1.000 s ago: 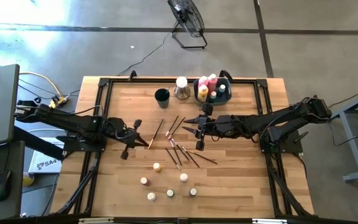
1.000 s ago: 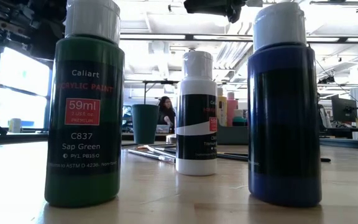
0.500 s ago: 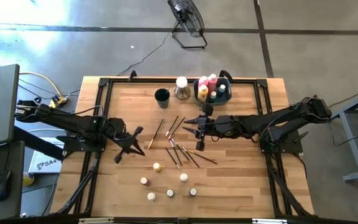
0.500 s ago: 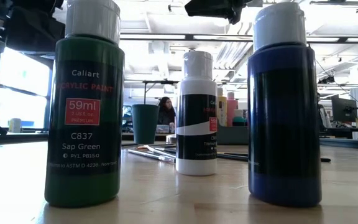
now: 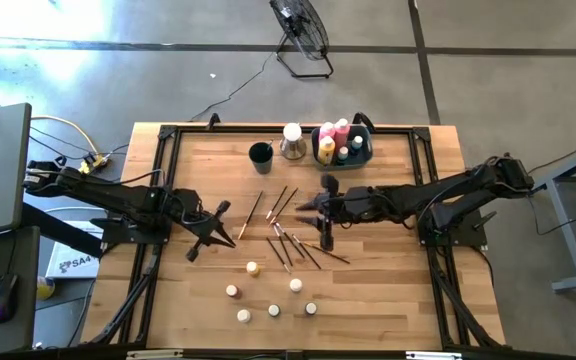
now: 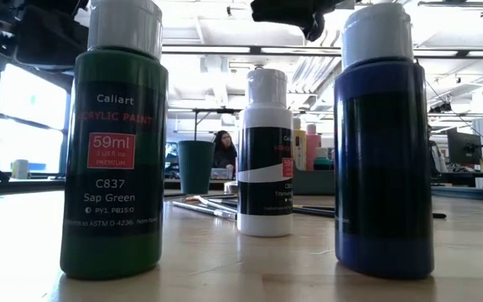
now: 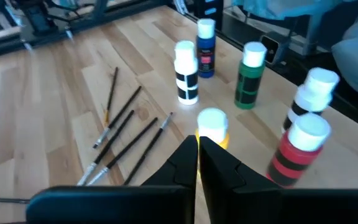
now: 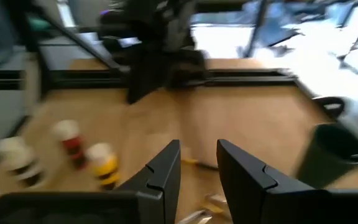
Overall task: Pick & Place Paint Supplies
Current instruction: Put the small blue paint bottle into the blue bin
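Several white-capped paint bottles (image 5: 252, 268) stand on their bases on the near half of the wooden table; the left wrist view shows a yellow one (image 7: 212, 127), a red one (image 7: 300, 149) and a green one (image 7: 249, 74). Thin dark-handled brushes (image 5: 293, 235) lie flat and scattered mid-table. My left gripper (image 5: 226, 237) hangs shut and empty above the table to the left of the brushes, pointing toward the bottles (image 7: 197, 140). My right gripper (image 5: 303, 210) hovers open above the brushes with nothing between its fingers (image 8: 197, 146).
A grey-blue bin (image 5: 358, 150) at the far edge holds pink, yellow and teal bottles. A dark round cup (image 5: 260, 153) and a white-topped container (image 5: 292, 142) stand beside it. In the low view a person sits in the room beyond the table.
Both grippers have stayed where they were and turned at the wrist. My left gripper swung round over the table's left side. My right gripper swung slightly above the brushes. Bottles and brushes have not moved.
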You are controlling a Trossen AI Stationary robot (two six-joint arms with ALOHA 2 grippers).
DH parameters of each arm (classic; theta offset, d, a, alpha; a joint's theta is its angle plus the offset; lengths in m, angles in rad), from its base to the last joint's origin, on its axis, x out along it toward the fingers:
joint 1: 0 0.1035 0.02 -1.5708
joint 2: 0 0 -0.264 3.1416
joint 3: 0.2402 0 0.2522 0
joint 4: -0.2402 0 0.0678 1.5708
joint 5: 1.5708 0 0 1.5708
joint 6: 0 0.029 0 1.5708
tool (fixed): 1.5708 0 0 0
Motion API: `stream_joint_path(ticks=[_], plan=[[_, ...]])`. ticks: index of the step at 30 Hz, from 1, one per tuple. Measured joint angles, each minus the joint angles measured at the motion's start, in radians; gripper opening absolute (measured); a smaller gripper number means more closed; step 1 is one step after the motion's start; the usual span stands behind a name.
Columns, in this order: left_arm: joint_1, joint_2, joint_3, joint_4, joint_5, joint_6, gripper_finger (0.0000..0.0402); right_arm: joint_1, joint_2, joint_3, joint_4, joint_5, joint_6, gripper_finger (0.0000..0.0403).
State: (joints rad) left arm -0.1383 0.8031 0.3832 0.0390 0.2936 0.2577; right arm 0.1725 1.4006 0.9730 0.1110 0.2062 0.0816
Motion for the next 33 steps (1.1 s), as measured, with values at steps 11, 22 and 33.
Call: stream_joint_path(ticks=[11,22,33], plan=[[0.0,0.0,0.0,0.02,-0.25,0.003,0.0019,0.158,-0.089,0.0,-0.003,0.038,-0.05,0.0098],[0.0,0.0,0.0,0.036,-0.279,0.0,0.0019,0.299,-0.151,0.0,-0.002,0.016,-0.05,0.0098],[0.0,-0.001,0.001,0.153,-0.279,-0.093,0.0019,0.381,-0.149,0.0,0.077,-0.129,-0.051,0.0098]])
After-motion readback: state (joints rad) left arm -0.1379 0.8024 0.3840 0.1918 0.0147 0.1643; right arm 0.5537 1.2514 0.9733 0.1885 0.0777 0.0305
